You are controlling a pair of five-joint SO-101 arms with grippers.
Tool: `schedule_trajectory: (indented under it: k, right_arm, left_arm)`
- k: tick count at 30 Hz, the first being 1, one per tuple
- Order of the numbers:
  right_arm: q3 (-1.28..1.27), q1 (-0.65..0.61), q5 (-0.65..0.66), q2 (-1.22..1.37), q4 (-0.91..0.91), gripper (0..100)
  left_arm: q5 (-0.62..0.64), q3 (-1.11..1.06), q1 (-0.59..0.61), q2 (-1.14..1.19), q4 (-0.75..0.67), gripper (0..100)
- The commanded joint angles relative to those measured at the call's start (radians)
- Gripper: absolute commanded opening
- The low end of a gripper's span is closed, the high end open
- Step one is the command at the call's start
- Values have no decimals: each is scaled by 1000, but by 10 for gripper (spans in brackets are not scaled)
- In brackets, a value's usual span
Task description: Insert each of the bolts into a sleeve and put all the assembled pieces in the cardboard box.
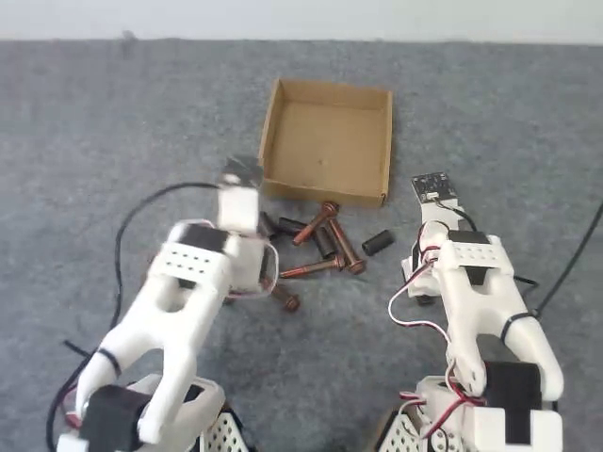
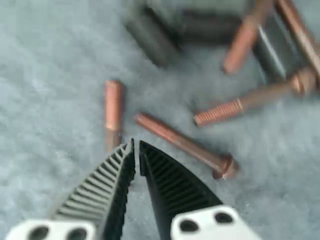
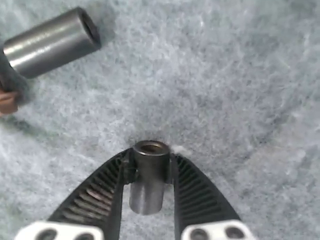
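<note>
Copper bolts and dark sleeves lie in a loose pile on the grey carpet, just in front of the open cardboard box. One sleeve lies apart, to the pile's right. My left gripper is shut with nothing between its fingers. It hovers just short of two bolts. My right gripper is shut on a sleeve, held upright just above the carpet, open end up. Another sleeve lies beyond it.
The left arm leans over the pile's left edge, and one bolt lies beside it. The right arm stands right of the pile. A black cable loops over the carpet at left. Bare carpet surrounds the box.
</note>
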State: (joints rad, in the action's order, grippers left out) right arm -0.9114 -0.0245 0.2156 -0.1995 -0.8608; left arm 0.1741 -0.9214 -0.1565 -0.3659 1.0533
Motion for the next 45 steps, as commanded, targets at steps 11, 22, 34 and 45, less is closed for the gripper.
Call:
schedule_trajectory:
  k: [11, 22, 34, 45]
  right_arm:
    - [46, 16, 14, -4, -4, 6]
    - [46, 16, 14, -4, -5, 6]
    - [46, 16, 14, -4, -5, 6]
    - [46, 16, 14, -4, -5, 6]
  left_arm:
    - [-6, 130, 20, 370, 31, 10]
    - [-38, 165, 87, 367, 69, 10]
    - [-40, 154, 141, 318, 69, 10]
    - [-35, 156, 299, 319, 0, 11]
